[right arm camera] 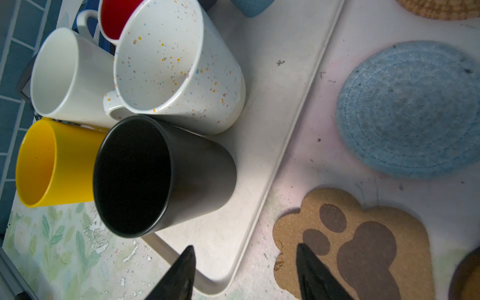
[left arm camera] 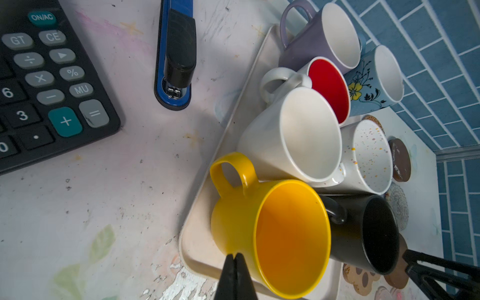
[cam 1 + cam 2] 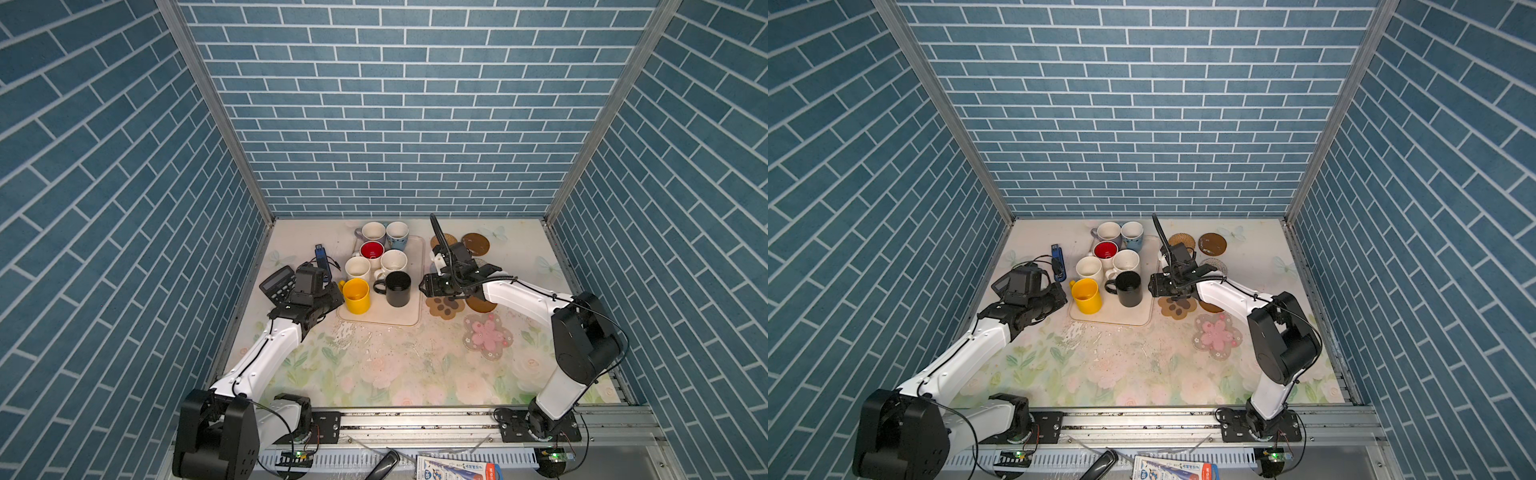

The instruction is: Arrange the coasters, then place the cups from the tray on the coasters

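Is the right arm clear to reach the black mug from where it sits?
Probably yes: the open right hand faces the black mug, with only bare tray between them.

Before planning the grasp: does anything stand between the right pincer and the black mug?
Nothing visible does. Only bare tray lies between the open right pincer and the black mug.

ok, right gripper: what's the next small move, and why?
Probably ease the right gripper forward so that its jaws straddle the near wall of the matte black mug, then close. The jaws hang open and empty by the corner of the flat beige tray, just short of that mug. The brown paw-shaped coaster lies bare right beside it, a short carry away.
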